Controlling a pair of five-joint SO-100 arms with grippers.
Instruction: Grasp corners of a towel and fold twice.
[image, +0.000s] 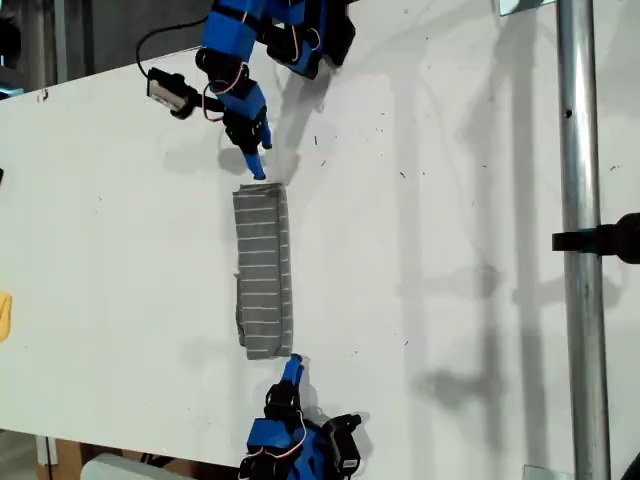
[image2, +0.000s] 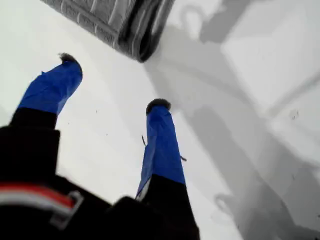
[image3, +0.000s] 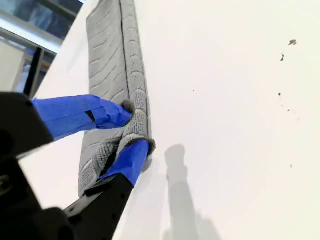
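Towel (image: 264, 270): soft, light, limp; folded strip mid-table; grip end corners.
My first gripper (image2: 112, 82): spread, empty.
My second gripper (image3: 131, 131): pinching towel's end.

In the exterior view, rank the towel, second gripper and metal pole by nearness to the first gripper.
1. The towel, just below my first gripper.
2. My second gripper, at the towel's far end.
3. The metal pole, at the exterior view's right.

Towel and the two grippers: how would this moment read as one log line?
towel: folded narrow strip on table | my first gripper: open, empty, just off one end | my second gripper: shut on other end's corner
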